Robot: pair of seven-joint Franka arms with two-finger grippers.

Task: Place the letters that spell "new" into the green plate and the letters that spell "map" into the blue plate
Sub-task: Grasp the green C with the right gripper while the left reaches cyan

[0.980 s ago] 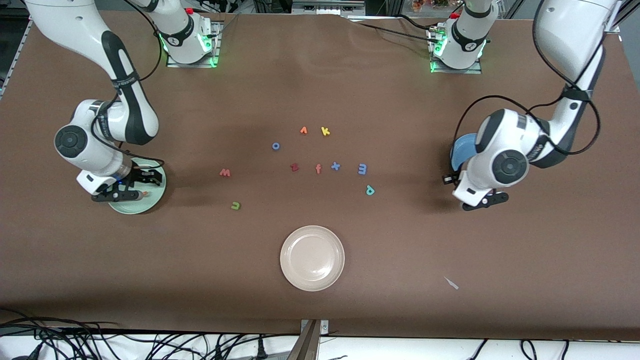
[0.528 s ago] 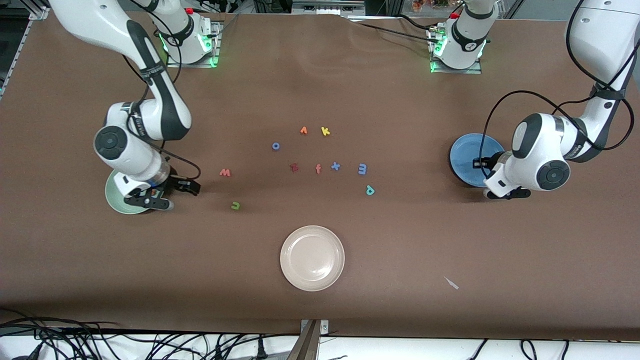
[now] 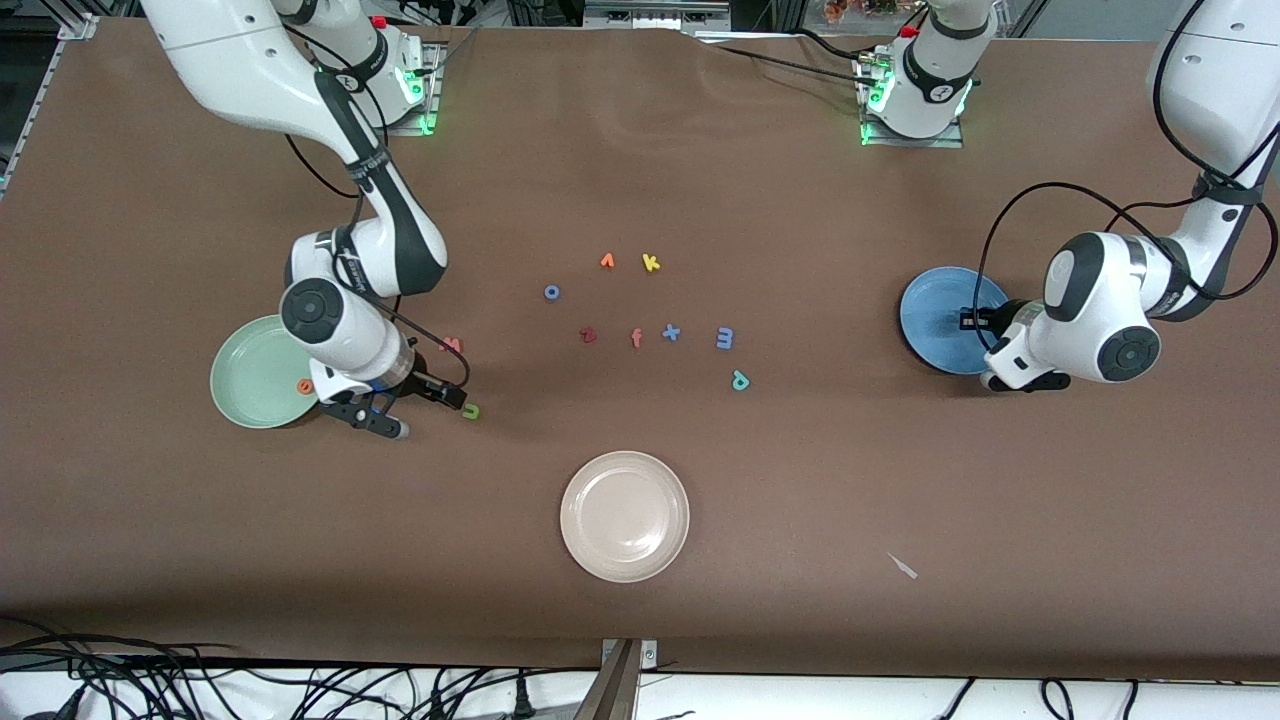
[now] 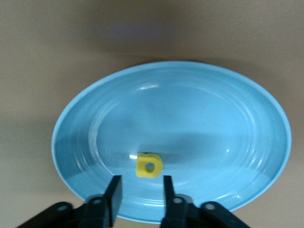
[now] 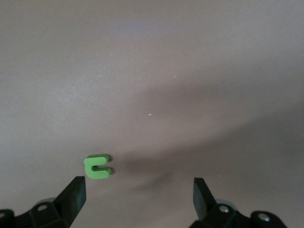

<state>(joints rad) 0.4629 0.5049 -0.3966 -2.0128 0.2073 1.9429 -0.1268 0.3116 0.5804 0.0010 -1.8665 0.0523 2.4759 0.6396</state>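
Right pincer (image 3: 412,400) was spread wide and empty, low over the worktop (image 3: 800,480) just beside the green plate (image 3: 250,385). The green "n" (image 5: 98,167) was seen just ahead of it, offset toward one finger (image 5: 71,194) rather than centred in the gap. The "n" lay flat, legs pointing across the gap, so the long axis ran roughly along the line between the fingers. A small sideways shift was judged needed before any descent. The right arm was clearly the nearer one for this letter.

The "n" was a tiny bright green foam piece. The pinkish-red "w" (image 3: 452,345) lay near, partly hidden by the right arm. The orange "e" (image 3: 305,385) was already in the green plate.

Left pincer (image 4: 139,190) was part-open and empty, over the rim of the blue plate (image 4: 237,118), with the yellow "a" (image 4: 148,165) lying in the plate just ahead. Blue "m" (image 3: 725,338) and teal "p" (image 3: 740,380) were still on the worktop, mid-worktop.
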